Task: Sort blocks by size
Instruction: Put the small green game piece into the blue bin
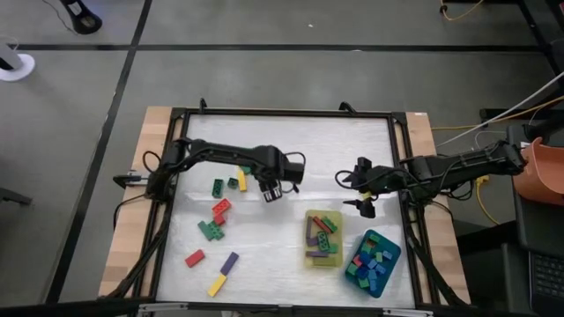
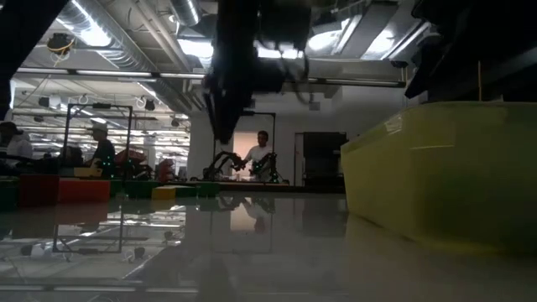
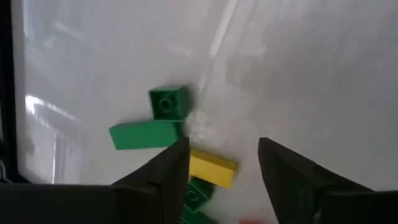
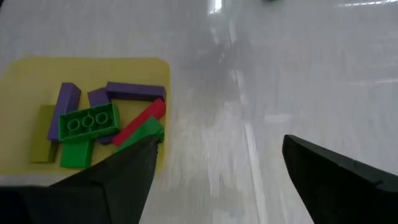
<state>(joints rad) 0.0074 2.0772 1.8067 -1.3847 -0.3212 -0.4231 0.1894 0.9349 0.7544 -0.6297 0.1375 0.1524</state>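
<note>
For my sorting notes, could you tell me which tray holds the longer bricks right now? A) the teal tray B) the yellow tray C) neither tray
B: the yellow tray holds long purple, red and green bricks, while the teal tray holds small cubes.

Loose blocks (image 1: 218, 216) are lying scattered beyond my left gripper (image 1: 272, 192); longer ones are resting piled just beside my right gripper (image 1: 360, 192).

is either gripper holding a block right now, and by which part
Nothing is held. The left gripper hangs open over the table near the loose blocks, with an empty gap between its fingers. The right gripper is open and empty beside the yellow tray.
</note>
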